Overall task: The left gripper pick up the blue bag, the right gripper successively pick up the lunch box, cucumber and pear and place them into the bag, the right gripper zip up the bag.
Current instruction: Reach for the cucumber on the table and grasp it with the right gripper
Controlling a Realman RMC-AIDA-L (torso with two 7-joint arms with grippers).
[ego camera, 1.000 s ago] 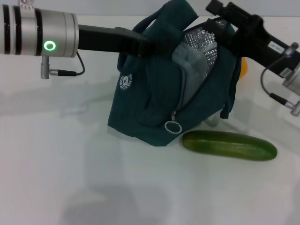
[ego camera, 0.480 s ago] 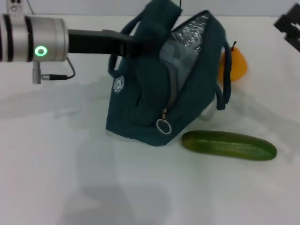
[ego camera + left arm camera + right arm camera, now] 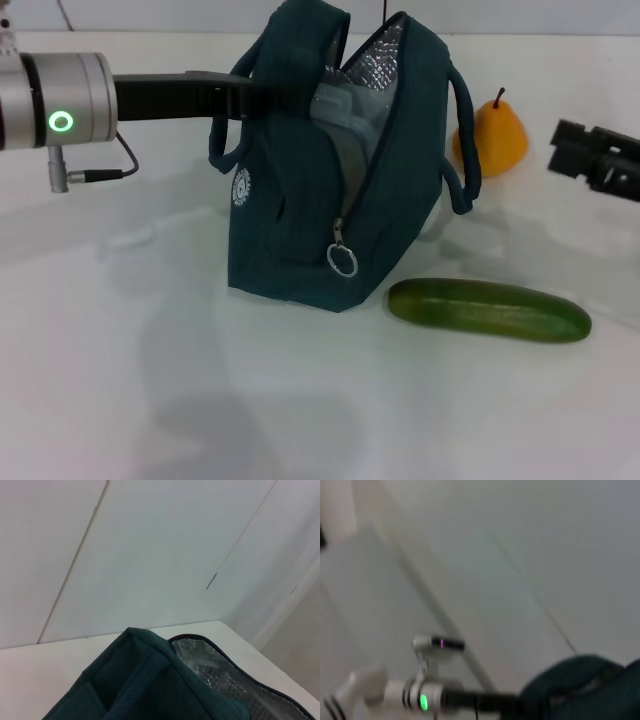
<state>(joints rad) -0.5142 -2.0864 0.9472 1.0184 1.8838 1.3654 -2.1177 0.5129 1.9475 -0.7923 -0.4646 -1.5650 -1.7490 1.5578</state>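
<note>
The blue bag [image 3: 300, 210] stands upright on the white table, its zipper open and its foil lining [image 3: 375, 52] showing. My left gripper [image 3: 262, 92] reaches in from the left and is shut on the bag's left side near the top. The left wrist view shows the bag's fabric [image 3: 145, 680] and the foil lining [image 3: 225, 680] close up. A pale grey shape [image 3: 338, 112] lies inside the bag's mouth; I cannot tell whether it is the lunch box. The cucumber [image 3: 488, 309] lies in front of the bag on the right. The pear [image 3: 493, 135] stands to the right of the bag. My right gripper [image 3: 562, 148] hovers open and empty at the far right.
The zipper's ring pull [image 3: 342, 260] hangs low on the bag's front corner. White table [image 3: 150, 380] stretches in front and to the left. The blurred right wrist view shows my left arm [image 3: 422, 700] and the bag [image 3: 590, 690] from afar.
My right gripper has pulled out of the bag's mouth and moved off to the right. The left arm has shifted left, the bag now stands more upright and the pear is uncovered.
</note>
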